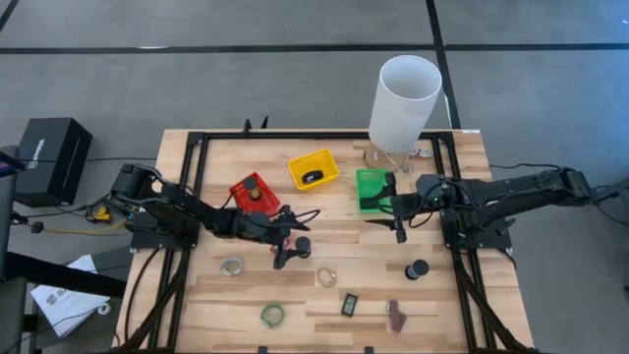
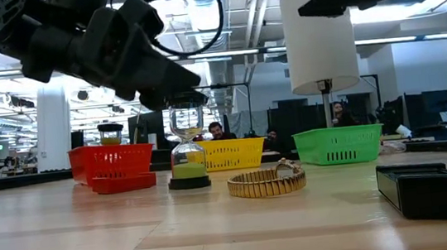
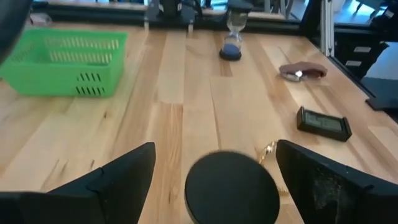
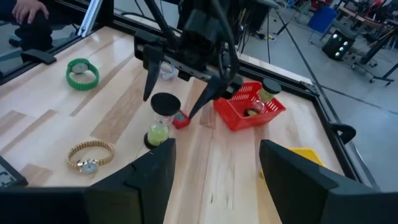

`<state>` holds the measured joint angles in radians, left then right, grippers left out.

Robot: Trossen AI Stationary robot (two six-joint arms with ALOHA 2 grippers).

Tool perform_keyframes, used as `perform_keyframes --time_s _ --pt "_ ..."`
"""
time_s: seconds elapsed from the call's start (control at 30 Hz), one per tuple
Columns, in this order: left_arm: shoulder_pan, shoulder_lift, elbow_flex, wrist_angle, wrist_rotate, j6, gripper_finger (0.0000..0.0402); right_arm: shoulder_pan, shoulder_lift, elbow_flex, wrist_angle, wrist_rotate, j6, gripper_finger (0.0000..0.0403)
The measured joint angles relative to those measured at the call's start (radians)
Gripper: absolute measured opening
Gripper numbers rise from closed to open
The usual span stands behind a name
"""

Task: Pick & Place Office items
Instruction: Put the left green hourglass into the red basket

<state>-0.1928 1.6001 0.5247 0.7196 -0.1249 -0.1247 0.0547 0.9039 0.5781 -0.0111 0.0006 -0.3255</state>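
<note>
Seen from above, the left gripper (image 1: 292, 252) hangs over the middle of the wooden counter (image 1: 295, 305), its jaws apart on either side of a small hourglass (image 1: 303, 245) with black caps. The right wrist view shows what the overhead one hides: the hourglass (image 4: 161, 119) stands upright with yellow-green sand in its lower bulb, and the two dark fingers (image 4: 149, 84) slant down on either side of it. Whether they touch it I cannot tell. The left wrist view shows only its round black top cap (image 3: 231, 186) between the spread jaws.

The right gripper (image 1: 397, 224) waits just in front of the green bin (image 1: 371, 187), jaws apart and empty.

A gold wristwatch (image 1: 326, 276) lies just in front of the hourglass; the low view shows it as a ribbed gold band (image 2: 266, 182) lying flat. A second hourglass (image 1: 418, 268), with blue sand in the left wrist view (image 3: 233, 38), stands farther right. Along the front edge lie a green watch (image 1: 271, 315), a dark rectangular piece (image 1: 350, 305) and a brown clip (image 1: 395, 313); a silvery watch (image 1: 232, 265) lies to the left.

The red bin (image 1: 252, 192) holds another hourglass, the yellow bin (image 1: 314, 168) a dark item. The tall white cylinder (image 1: 403, 103) stands at the back.
</note>
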Motion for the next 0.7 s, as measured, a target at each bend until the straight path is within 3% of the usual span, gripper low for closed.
perform_keyframes --time_s 0.47,0.7 --pt "-0.009 0.000 0.000 -0.051 0.000 -0.004 0.0328 0.000 0.000 0.000 -0.002 0.000 0.000 0.0224" --pt "-0.008 0.000 0.000 -0.051 0.000 0.014 0.0305 0.000 0.000 0.000 -0.002 0.000 0.000 0.0223"
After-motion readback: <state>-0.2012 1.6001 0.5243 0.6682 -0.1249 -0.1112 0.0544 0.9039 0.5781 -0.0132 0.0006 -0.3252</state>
